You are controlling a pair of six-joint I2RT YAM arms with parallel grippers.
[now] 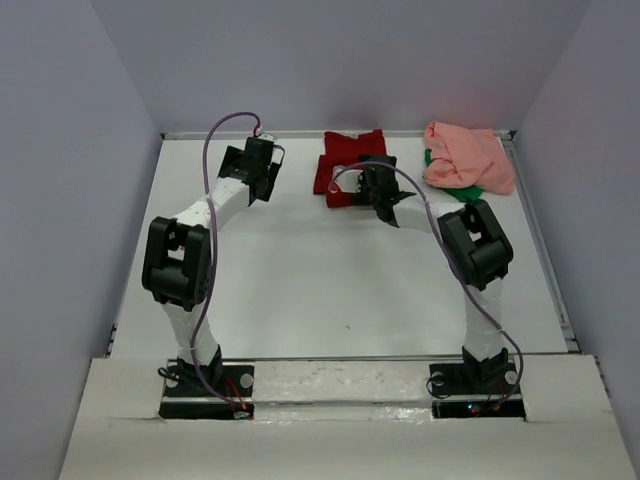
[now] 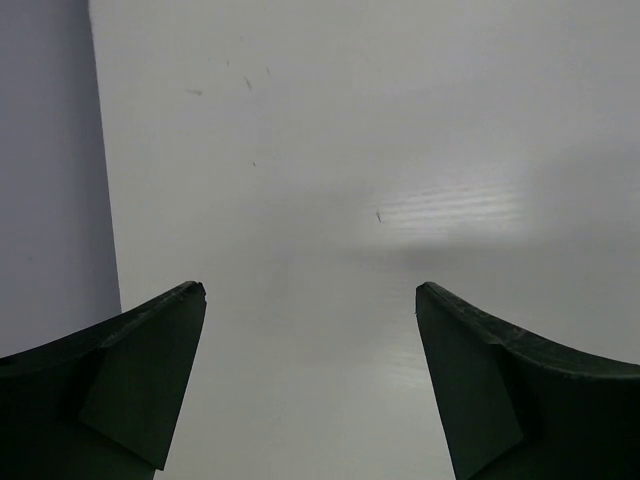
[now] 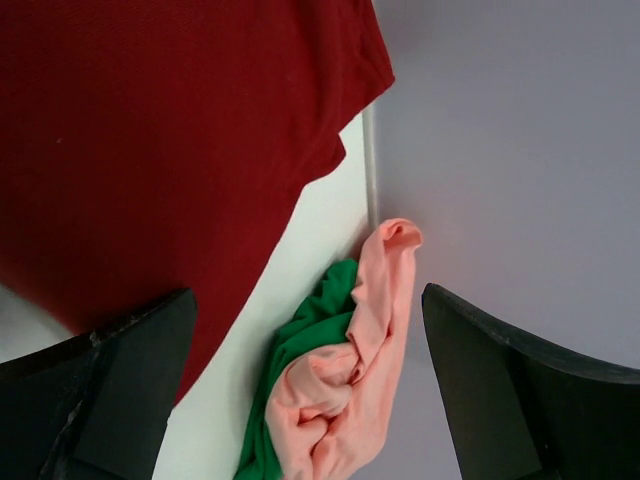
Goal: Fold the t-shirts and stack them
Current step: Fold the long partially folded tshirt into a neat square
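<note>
1. From above: find the dark red cloth t-shirt (image 1: 345, 160) spread fairly flat at the far edge of the white table (image 1: 330, 290), a little right of centre. Find the salmon pink cloth t-shirt (image 1: 468, 158) bunched in the far right corner, lying on a scrap of green fabric (image 1: 462, 194), near the red one but apart from it. See the right gripper (image 1: 385, 200) hanging over the near edge of the red shirt, and the left gripper (image 1: 258, 172) over bare table well to the left of it. Judge the right arm clearly nearer to both shirts. No marked long axis to the red shirt, roughly as wide as deep.

2. Left wrist: see the left gripper (image 2: 310, 295) with jaws wide apart and nothing between them, only bare table (image 2: 350, 150) below and a pale lilac wall (image 2: 40, 150) at the left. No cloth anywhere in this view.

3. Right wrist: see the right gripper (image 3: 310, 300) with jaws wide apart, gripping nothing. Find the red shirt (image 3: 170, 130) filling the upper left, its edge running slantwise down towards the left finger. Find the pink shirt (image 3: 370, 350) and the green fabric (image 3: 300, 370) crumpled between the fingers and ahead, against the wall (image 3: 500, 150). Expect any grab at the red hem to call for a shift to the left.
</note>
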